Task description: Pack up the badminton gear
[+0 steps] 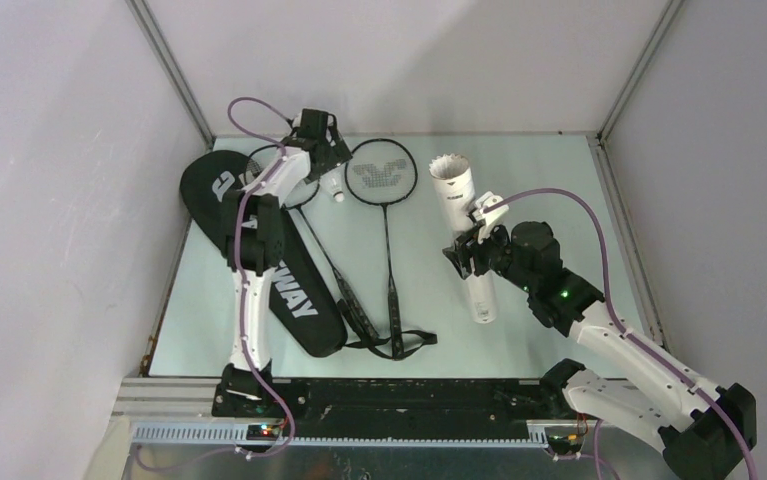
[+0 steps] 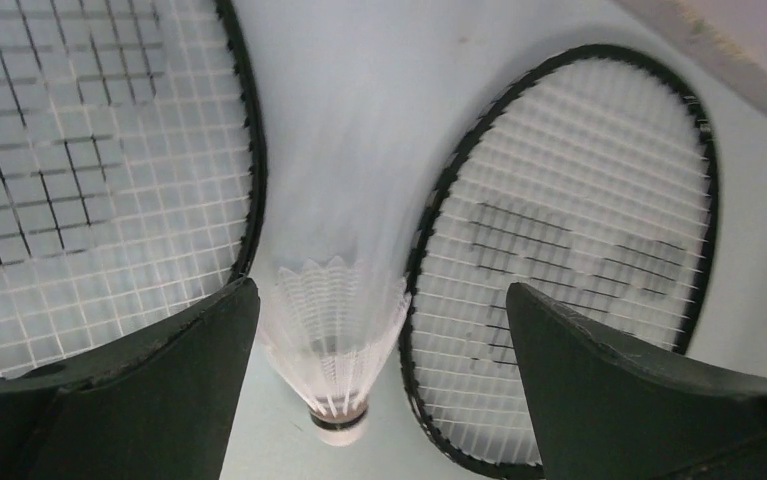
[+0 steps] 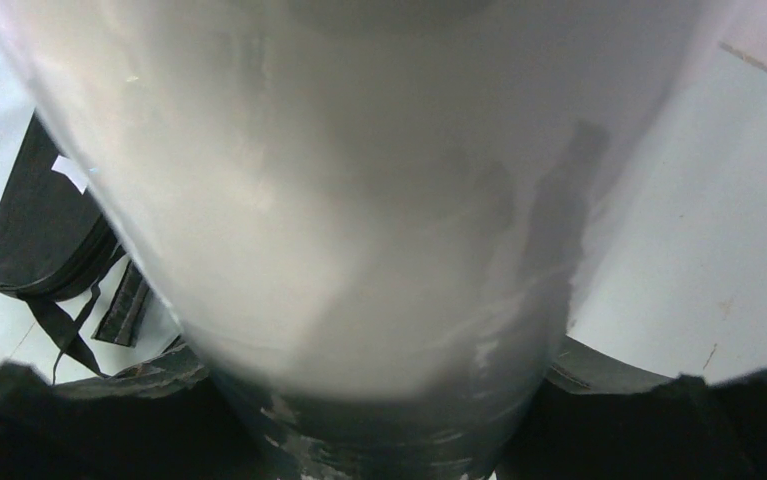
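the long white tube (image 3: pixel 359 200) fills most of the frame, close and blurred, running up from between the dark fingers (image 3: pixel 59 420) of the right end effector (image 3: pixel 379 440), which press against its two sides at the bottom edge. at left, part of the black racket bag (image 3: pixel 39 240) and its strap (image 3: pixel 69 330) lie on the pale surface (image 3: pixel 679 250).

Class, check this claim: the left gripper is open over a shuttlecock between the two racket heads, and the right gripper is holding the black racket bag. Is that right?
No. The right gripper holds the white tube, not the racket bag, which lies flat at the left of the table; the top external view shows it. The rest stands.
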`<act>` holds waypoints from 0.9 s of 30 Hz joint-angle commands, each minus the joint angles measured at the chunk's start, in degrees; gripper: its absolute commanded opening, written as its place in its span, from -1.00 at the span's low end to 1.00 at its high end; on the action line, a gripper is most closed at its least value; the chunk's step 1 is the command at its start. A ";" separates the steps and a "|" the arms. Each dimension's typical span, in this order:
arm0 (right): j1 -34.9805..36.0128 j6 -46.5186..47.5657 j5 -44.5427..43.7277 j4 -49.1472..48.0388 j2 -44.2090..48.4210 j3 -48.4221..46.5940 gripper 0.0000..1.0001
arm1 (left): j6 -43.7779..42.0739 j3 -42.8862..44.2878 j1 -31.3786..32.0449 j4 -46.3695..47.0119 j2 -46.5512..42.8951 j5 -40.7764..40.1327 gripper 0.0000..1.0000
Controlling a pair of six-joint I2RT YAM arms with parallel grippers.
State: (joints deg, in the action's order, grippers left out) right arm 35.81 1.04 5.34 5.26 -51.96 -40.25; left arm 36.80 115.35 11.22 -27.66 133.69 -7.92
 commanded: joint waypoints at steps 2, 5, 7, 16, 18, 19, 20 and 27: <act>0.04 0.38 0.09 -3.42 -0.26 -1.41 -0.24 | 3.86 1.32 -0.54 -3.48 1.93 -1.63 0.97; 0.02 0.57 0.56 -3.76 -0.81 -1.41 -0.24 | 4.19 0.98 -0.59 -2.60 2.25 -0.37 0.86; 0.00 0.69 0.73 -4.07 -1.08 -1.41 -0.24 | 4.65 1.19 -0.70 -2.38 2.47 0.02 0.90; 0.04 0.71 0.78 -4.12 -0.67 -1.41 -0.24 | 5.66 -7.99 -0.76 2.82 -1.64 6.20 0.41; 0.05 0.53 1.03 -4.14 -0.60 -1.41 -0.24 | 5.21 -9.79 -0.67 3.29 -2.61 6.52 0.30; 0.09 0.41 1.06 -4.12 -0.60 -1.41 -0.24 | 5.03 -10.89 -0.65 3.39 -2.93 6.91 0.27; 0.11 0.34 1.03 -4.03 -0.55 -1.41 -0.24 | 4.75 -11.48 -0.66 3.79 -3.59 7.15 0.20; 0.12 -0.19 1.30 -3.78 -0.01 -1.41 -0.24 | 3.89 -20.76 -0.01 8.39 -8.18 11.71 0.05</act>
State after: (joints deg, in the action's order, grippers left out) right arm 35.83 1.26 6.20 5.08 -53.45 -40.25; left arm 41.52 99.04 10.74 -20.27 129.62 -0.34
